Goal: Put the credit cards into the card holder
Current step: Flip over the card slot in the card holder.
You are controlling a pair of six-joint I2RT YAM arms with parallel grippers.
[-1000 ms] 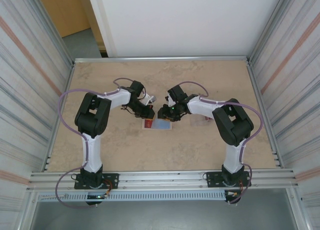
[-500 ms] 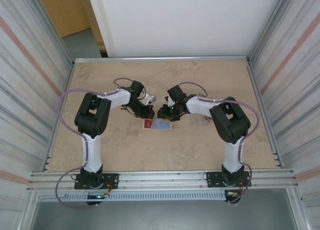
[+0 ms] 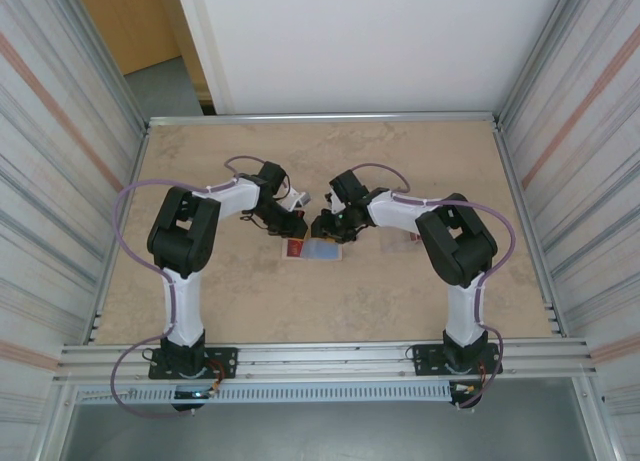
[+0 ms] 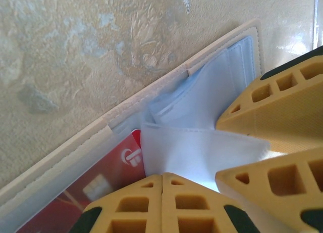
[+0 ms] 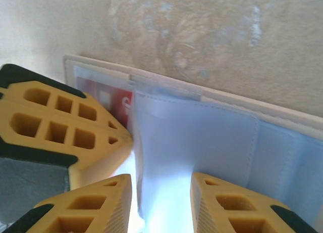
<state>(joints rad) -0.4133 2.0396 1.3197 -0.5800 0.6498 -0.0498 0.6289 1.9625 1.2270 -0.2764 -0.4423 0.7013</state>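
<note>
Holding one card holder [image 4: 202, 122], right pincer [image 5: 161, 202] part open around its flap, left pincer [image 4: 162, 202] pressed together, apparently one credit card [image 4: 96, 185] inside.

Beige table [image 3: 200, 281] (card holder [image 3: 322, 250] on it).

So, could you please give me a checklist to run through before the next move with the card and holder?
1. Left gripper shut, fingers pressed together: ok.
2. Credit card lying under the clear layer of the card holder: ok; fully seated: cannot tell, as the fingers hide its lower part.
3. Clear flap running between the right gripper fingers: ok; firmly pinched: not ok.
4. Holder's rim lying flat on the table: ok.
5. Clearance between the two grippers: not ok, they crowd each other over the holder.
</note>
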